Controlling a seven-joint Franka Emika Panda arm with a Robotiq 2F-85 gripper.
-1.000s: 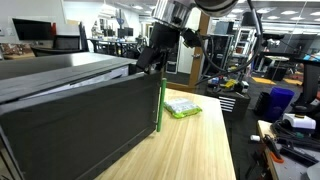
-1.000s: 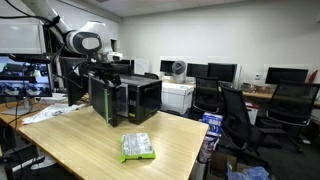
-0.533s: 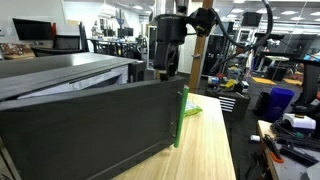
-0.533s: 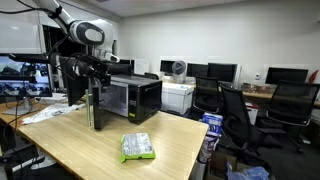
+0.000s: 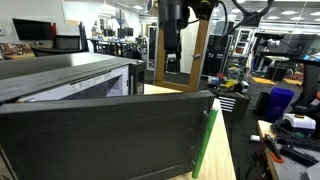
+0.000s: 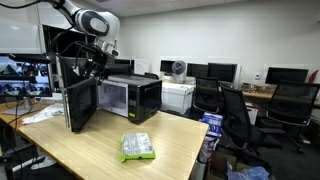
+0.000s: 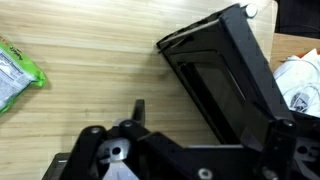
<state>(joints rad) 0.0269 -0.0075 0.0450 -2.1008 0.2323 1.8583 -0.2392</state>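
Door edge: the microwave door stands wide open, its free edge out over the counter. In an exterior view its green-striped edge fills the foreground.
Gripper: the gripper hangs just above the door's top edge, near the microwave's front corner; whether it touches the door cannot be told.
Jaws: they are spread wide open.
Open room: bare wood lies in front of the door.
Cavity: open to the room, its pale inside in view.
Packet: a green packet lies flat near the counter's front edge, well apart from the door.
Around: chairs stand beside the counter, and a white cabinet stands behind the microwave.
In the way: the open door takes up the counter end beside the microwave.
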